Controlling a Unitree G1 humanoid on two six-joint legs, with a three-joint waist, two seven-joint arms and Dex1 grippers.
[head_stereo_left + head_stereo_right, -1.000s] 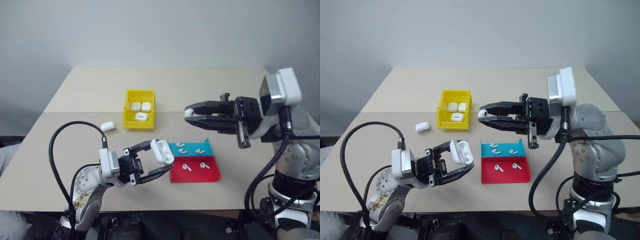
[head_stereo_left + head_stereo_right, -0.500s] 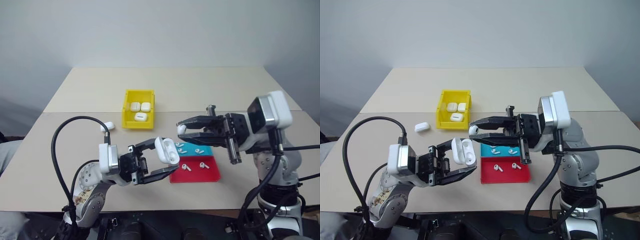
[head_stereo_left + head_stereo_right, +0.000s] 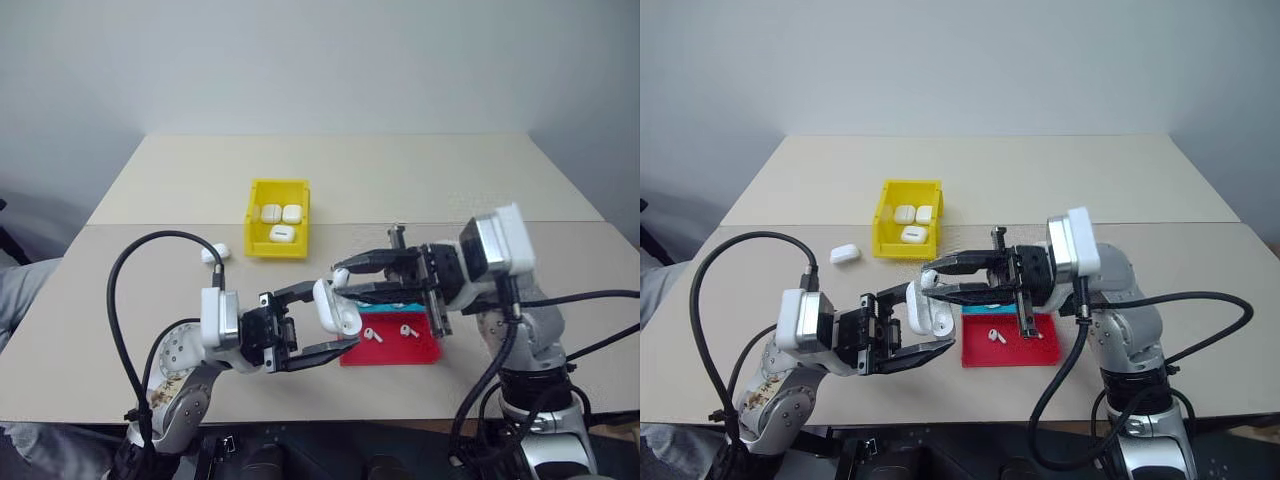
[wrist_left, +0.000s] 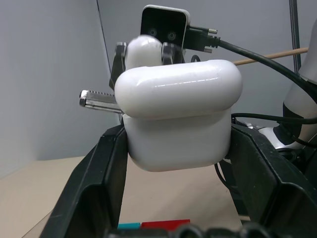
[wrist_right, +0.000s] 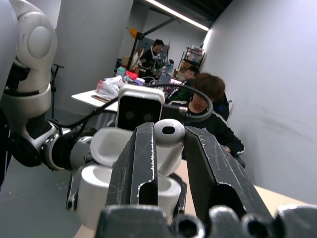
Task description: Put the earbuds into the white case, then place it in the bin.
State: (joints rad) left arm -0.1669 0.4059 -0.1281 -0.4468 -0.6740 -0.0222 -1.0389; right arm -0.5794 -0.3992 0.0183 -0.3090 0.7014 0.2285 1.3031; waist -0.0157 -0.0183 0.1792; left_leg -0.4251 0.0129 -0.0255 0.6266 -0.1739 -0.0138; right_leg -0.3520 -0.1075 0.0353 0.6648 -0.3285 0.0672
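Right end effector (image 5: pixel 166 148) pinches one glossy, light, slippery earbud (image 5: pixel 169 135) by its head just above the open white case (image 3: pixel 335 306), clamped by its rigid flanks in the left end effector (image 3: pixel 325 321) over the table's (image 3: pixel 420 170) near edge.

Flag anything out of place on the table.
One white case lies on the bare table left of the yellow bin, while three like it sit inside. Nothing looks spilled or damaged.
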